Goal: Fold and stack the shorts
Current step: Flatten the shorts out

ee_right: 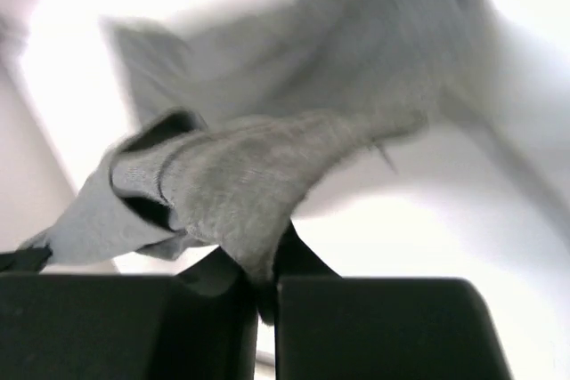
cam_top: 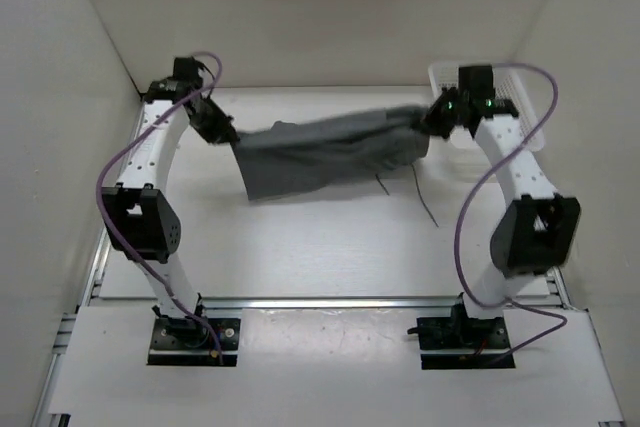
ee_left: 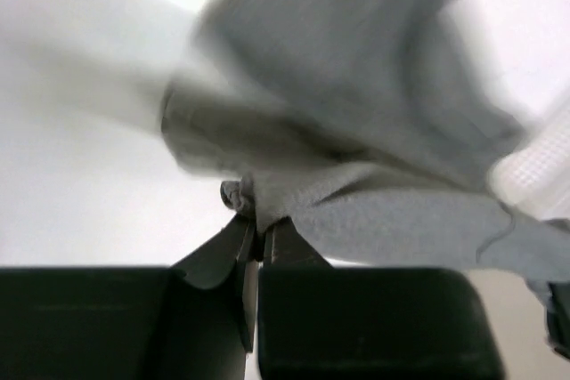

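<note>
The grey shorts hang stretched between my two grippers above the far part of the table, with a thin drawstring trailing below the right end. My left gripper is shut on the left end of the shorts; in the left wrist view the shorts are pinched between its fingers. My right gripper is shut on the right end; in the right wrist view a bunched fold of the shorts sits between its fingers.
A white mesh basket stands at the far right corner behind my right arm; it also shows blurred in the left wrist view. White walls enclose the table on three sides.
</note>
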`<state>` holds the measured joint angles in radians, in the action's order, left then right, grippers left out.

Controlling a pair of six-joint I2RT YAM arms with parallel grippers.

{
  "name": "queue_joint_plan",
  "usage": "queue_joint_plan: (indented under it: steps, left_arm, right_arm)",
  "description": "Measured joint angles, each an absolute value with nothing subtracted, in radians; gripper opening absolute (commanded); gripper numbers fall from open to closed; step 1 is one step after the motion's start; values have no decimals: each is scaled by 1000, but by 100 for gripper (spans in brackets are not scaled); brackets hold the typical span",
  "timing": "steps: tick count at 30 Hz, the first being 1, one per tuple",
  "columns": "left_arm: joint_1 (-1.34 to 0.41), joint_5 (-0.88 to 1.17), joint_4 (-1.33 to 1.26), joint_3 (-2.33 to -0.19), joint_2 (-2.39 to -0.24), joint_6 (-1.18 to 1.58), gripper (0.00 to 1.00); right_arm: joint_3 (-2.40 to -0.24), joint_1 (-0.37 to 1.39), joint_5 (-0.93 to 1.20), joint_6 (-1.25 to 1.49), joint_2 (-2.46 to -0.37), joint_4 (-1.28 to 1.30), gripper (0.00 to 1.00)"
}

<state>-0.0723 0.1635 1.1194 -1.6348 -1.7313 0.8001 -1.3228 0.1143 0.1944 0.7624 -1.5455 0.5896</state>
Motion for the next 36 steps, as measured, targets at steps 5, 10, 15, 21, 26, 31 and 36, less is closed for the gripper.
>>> queue_joint_plan:
  steps: [5, 10, 15, 21, 26, 31, 36]
  left_arm:
    - [-25, 182, 1146, -2263, -1967, 793, 10]
    - [-6, 191, 1118, -2416, -1902, 790, 10]
    - [-1, 165, 1062, -1996, -1588, 752, 10]
    - [-29, 157, 965, -1283, -1348, 755, 10]
    - [-84, 157, 940, -1021, -1462, 779, 10]
    - [-90, 141, 915, -1039, -1430, 786, 10]
    - [-90, 113, 953, -1211, -1423, 777, 10]
  right_arm:
    - [-2185, 58, 322, 660, -1997, 734, 0]
    - [-2425, 38, 448, 640, -2027, 767, 1]
    - [-1893, 39, 484, 540, -1667, 735, 3]
    - [-1317, 37, 453, 453, -1446, 733, 0]
    - [-1077, 30, 432, 436, -1458, 717, 0]
    - [-1062, 27, 429, 437, -1415, 697, 0]
    - [-1198, 27, 428, 434, -1398, 735, 0]
